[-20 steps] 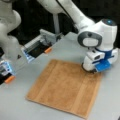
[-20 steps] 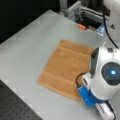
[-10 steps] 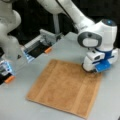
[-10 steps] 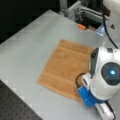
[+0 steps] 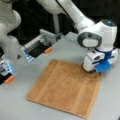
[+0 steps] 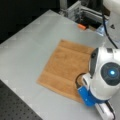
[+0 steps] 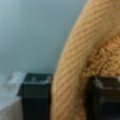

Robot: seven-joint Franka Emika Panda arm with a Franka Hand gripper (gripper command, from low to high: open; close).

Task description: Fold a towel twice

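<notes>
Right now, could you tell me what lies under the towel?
The towel lies flat and unfolded on the grey table. The gripper straddles its edge at one corner; whatever is beneath the cloth is covered.

Towel corner hidden under hand; fingertips unseen.

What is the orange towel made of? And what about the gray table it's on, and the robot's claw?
The towel looks like soft terry cloth: the wrist view shows fuzzy loops and a ribbed edge. The table seems to be smooth, matte gray metal or laminate; it is flat with a dull sheen. The claw, straddling the towel's edge, has dark fingers that look like hard plastic or rubber, though that's hard to tell.
</notes>
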